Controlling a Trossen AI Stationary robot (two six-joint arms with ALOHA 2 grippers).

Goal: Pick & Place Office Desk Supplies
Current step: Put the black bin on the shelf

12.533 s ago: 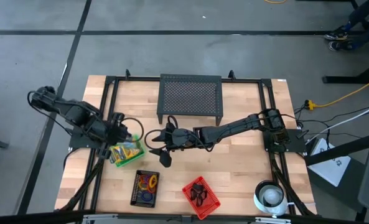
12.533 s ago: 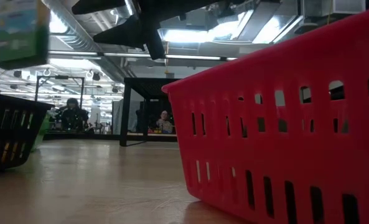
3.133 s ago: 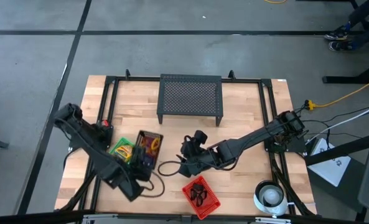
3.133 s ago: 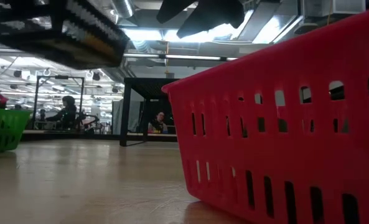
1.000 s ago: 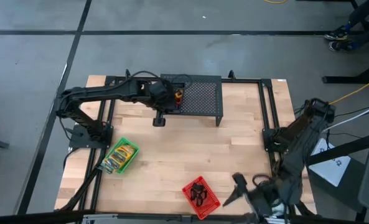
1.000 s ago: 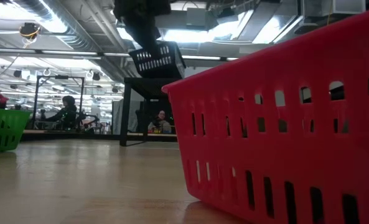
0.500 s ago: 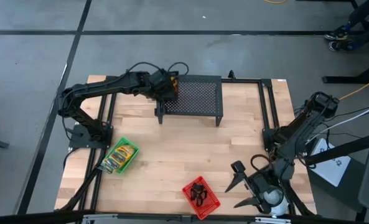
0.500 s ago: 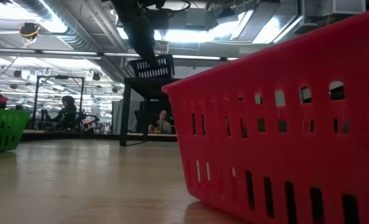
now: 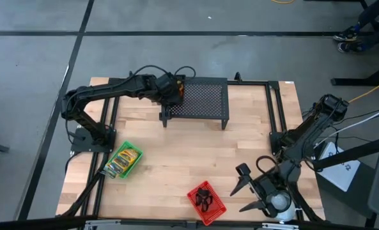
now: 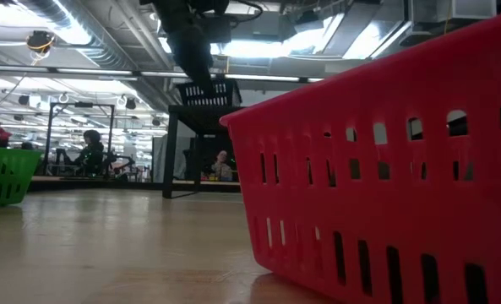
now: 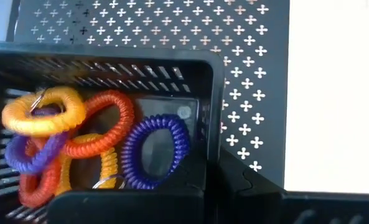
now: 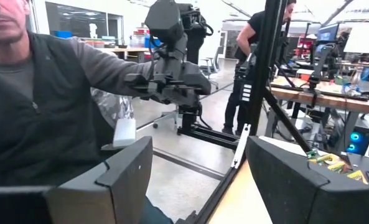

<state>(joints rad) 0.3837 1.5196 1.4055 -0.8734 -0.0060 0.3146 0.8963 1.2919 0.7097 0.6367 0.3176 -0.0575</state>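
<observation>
Two arms in the high view: left gripper [image 9: 170,89] pinches a black basket [image 9: 178,90] at the mesh stand [image 9: 199,99]'s left edge; right gripper [image 9: 250,195], spread wide, sits by the white roll [image 9: 280,202]. Low view: we see that basket [image 10: 208,91] up off the table [image 10: 106,245]. Left wrist: coiled rings [image 11: 78,143] lie inside it.
</observation>
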